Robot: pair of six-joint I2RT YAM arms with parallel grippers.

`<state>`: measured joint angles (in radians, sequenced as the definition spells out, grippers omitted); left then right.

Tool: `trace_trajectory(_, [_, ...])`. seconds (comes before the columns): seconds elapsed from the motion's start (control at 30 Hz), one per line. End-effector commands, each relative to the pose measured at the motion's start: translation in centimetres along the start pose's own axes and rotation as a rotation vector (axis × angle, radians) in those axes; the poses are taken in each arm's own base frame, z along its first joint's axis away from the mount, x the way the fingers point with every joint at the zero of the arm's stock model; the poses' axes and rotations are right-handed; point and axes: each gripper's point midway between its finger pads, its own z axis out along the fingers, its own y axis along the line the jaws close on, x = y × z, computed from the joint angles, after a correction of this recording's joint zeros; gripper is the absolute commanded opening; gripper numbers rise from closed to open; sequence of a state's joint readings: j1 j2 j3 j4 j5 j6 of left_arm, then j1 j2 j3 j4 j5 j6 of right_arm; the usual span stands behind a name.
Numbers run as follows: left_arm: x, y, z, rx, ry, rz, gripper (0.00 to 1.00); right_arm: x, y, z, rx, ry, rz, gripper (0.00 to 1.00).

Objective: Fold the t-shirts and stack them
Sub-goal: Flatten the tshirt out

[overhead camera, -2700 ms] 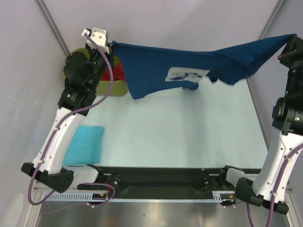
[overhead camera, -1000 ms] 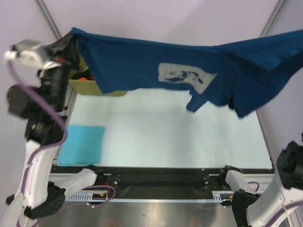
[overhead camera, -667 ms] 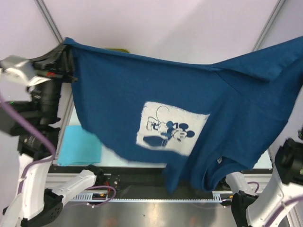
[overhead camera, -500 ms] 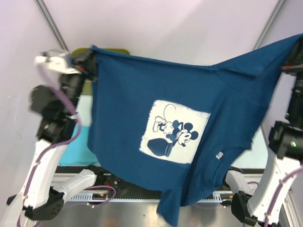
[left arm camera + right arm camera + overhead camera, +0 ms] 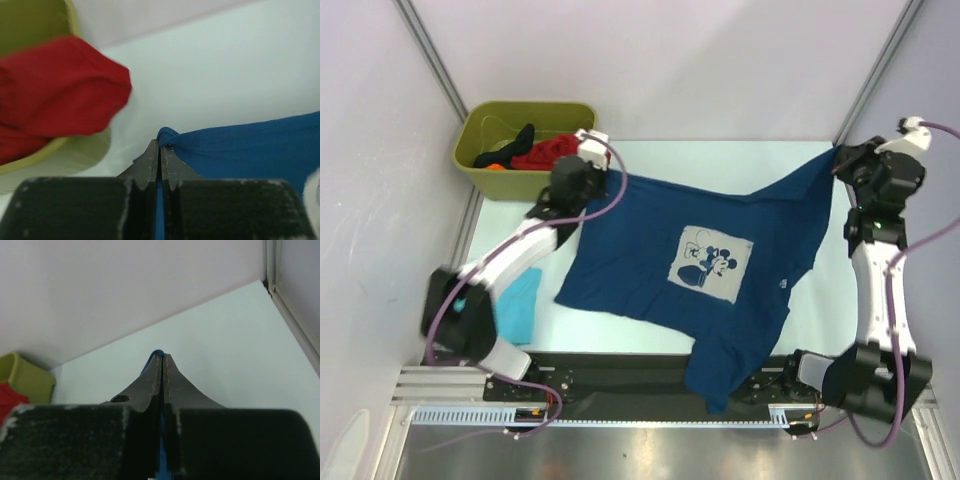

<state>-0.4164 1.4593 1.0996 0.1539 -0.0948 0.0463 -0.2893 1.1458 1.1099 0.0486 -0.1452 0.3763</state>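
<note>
Top external view is showing the olive-green plastic bin [image 5: 475, 125] sitting at the far left corner of the counter [image 5: 650, 160], with red and black tees [image 5: 542, 152] bunching inside it. Just right of it, the left gripper [image 5: 600, 170] is pinching one corner of the navy blue cotton t-shirt with the grey-white cartoon print [image 5: 640, 240]. A folded light turquoise tee [image 5: 520, 300] is lying near the left edge. The navy shirt is spreading print-up across the middle of the counter, and one part [image 5: 720, 375] is hanging over the near edge onto the black rail. By the far right corner, the right gripper [image 5: 842, 160] is holding the opposite corner raised high.

Several things are looking risky. The overhanging cloth is probably going to snag on the rail or drag the shirt askew if the arms pull away from it. Both pinches are taking only a small bite of cloth, so a hard tug is likely to free a corner. The left gripper is also working close to the bin, where the red cloth could get caught.

Left wrist view is revealing what the overhead cannot: the jaws are pressing fully together on a knot of navy cloth [image 5: 167, 136], with the red tee [image 5: 55, 90] bulging over the bin rim [image 5: 85, 150] beside them. Right wrist view is showing the jaws likewise closed, with only a sliver of blue [image 5: 156, 354] peeking out at the tips. Neither wrist view is showing the overhang.
</note>
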Motion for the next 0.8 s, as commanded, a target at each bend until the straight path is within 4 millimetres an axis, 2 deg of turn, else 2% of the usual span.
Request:
trace_trajectory(0.0, [2.5, -0.1, 5.2, -0.023, 0.04, -0.028, 0.04, 0.0, 0.6, 2.9, -0.071, -0.032, -0.072, 0.0])
trace_trajectory(0.03, [2.0, 0.0, 6.4, -0.03, 0.037, -0.029, 0.01, 1.5, -0.2, 4.0, -0.058, 0.007, -0.075, 0.0])
trace_trajectory(0.07, [4.6, -0.1, 8.2, -0.041, 0.097, -0.022, 0.0, 2.2, -0.5, 4.5, -0.054, 0.027, -0.085, 0.0])
trace_trajectory(0.1, [3.7, 0.0, 9.1, -0.044, 0.082, -0.024, 0.0, 2.4, -0.5, 5.0, -0.054, 0.035, -0.093, 0.0])
trace_trajectory(0.2, [5.4, 0.1, 10.9, -0.06, 0.119, -0.005, 0.01, 4.0, -1.4, 6.1, -0.035, 0.087, -0.095, 0.0])
trace_trajectory(0.33, [5.7, 1.1, 11.8, -0.093, 0.133, 0.024, 0.02, 5.2, -1.5, 5.8, -0.02, 0.131, -0.07, 0.0])
trace_trajectory(0.43, [6.7, 1.7, 11.9, -0.107, 0.167, 0.051, 0.03, 7.0, -1.2, 4.6, -0.006, 0.177, -0.051, 0.0])
trace_trajectory(0.47, [6.9, 2.0, 11.9, -0.121, 0.175, 0.065, 0.04, 8.5, -1.6, 4.0, 0.015, 0.219, -0.048, 0.0])
trace_trajectory(0.53, [7.6, 2.5, 12.0, -0.137, 0.198, 0.079, 0.03, 8.8, -1.4, 3.1, 0.037, 0.227, -0.016, 0.0])
trace_trajectory(0.57, [7.7, 2.7, 12.1, -0.14, 0.204, 0.09, 0.03, 10.6, -2.0, 2.1, 0.061, 0.289, 0.004, 0.0])
trace_trajectory(0.6, [8.0, 2.9, 12.2, -0.143, 0.214, 0.096, 0.03, 10.5, -1.8, 1.4, 0.071, 0.291, 0.017, 0.0])
trace_trajectory(0.67, [8.7, 3.3, 12.4, -0.161, 0.239, 0.123, 0.04, 11.7, -1.8, 0.0, 0.105, 0.336, 0.037, 0.0])
trace_trajectory(0.73, [9.2, 3.5, 12.6, -0.166, 0.261, 0.143, 0.05, 11.4, -1.4, -1.2, 0.132, 0.335, 0.03, 0.0])
trace_trajectory(0.77, [9.8, 3.6, 12.8, -0.167, 0.276, 0.159, 0.05, 12.0, -1.6, -2.0, 0.16, 0.362, 0.032, 0.0])
